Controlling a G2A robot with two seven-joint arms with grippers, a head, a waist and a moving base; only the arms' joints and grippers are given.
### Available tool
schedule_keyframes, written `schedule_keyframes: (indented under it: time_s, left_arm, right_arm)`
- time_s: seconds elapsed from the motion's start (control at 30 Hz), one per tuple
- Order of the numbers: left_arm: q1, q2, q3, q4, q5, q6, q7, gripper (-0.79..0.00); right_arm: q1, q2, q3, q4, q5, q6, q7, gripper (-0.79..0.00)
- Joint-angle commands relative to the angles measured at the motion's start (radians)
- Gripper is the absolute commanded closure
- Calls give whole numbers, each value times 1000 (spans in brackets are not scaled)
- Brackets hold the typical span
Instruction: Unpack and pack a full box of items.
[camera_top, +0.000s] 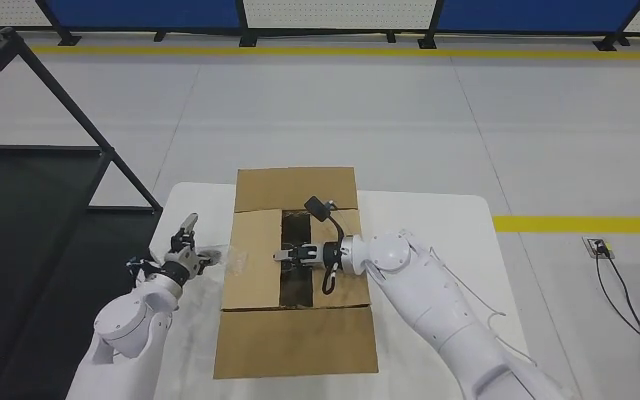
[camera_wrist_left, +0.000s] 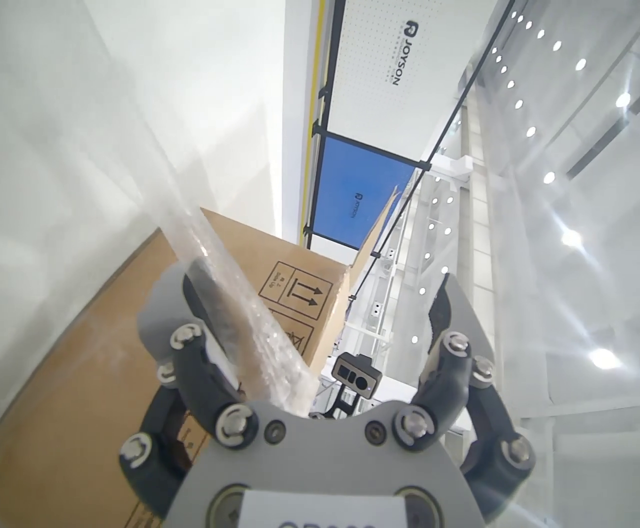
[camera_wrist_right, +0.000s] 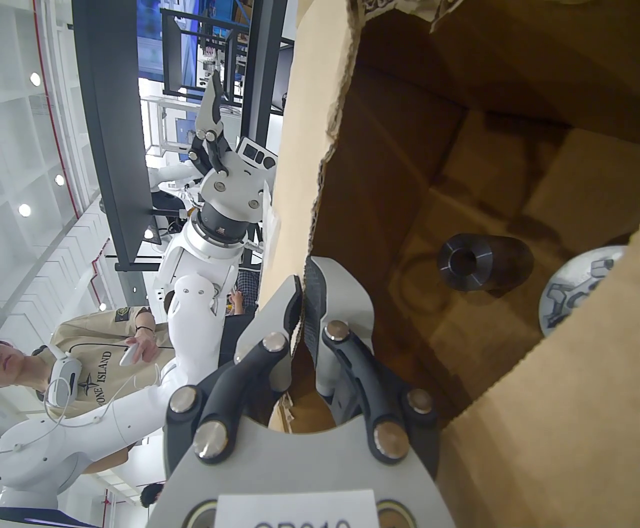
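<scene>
- We see our left gripper (camera_wrist_left: 320, 287) with its fingers (camera_wrist_left: 452, 320) spread wide.
- We find clear plastic film (camera_wrist_left: 225, 270) lying against one finger.
- The cardboard box (camera_wrist_left: 100, 350) stands just beside, one flap raised.

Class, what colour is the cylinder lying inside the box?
The cylinder is dark grey to black, seen best in the right wrist view.

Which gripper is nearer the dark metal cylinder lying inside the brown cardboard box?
Right. The right gripper, shut on a cardboard flap, is at the opening above the dark metal cylinder; the left gripper is open outside the brown cardboard box, beside its wall.
</scene>
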Motion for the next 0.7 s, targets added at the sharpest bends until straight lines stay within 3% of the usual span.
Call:
schedule_keyframes:
  time_s: [0.0, 0.2, 0.47, 0.67]
  left_arm:
    - [2, -2, -10, 0, -43, -26, -1, -785]
    - [17, -7, -42, 5, -148, -117, -16, -785]
    - [13, 3, -16, 15, -24, -35, -18, -785]
    - [-19, 0, 9, 43, -28, 15, 16, -785]
  right_arm:
    - [1, -1, 1, 2, 1, 0, 2, 0]
    - [6, -4, 5, 12, 0, 0, 7, 0]
    - [14, -9, 11, 27, 0, -5, 13, 0]
    - [18, -13, 14, 39, 1, -8, 19, 0]
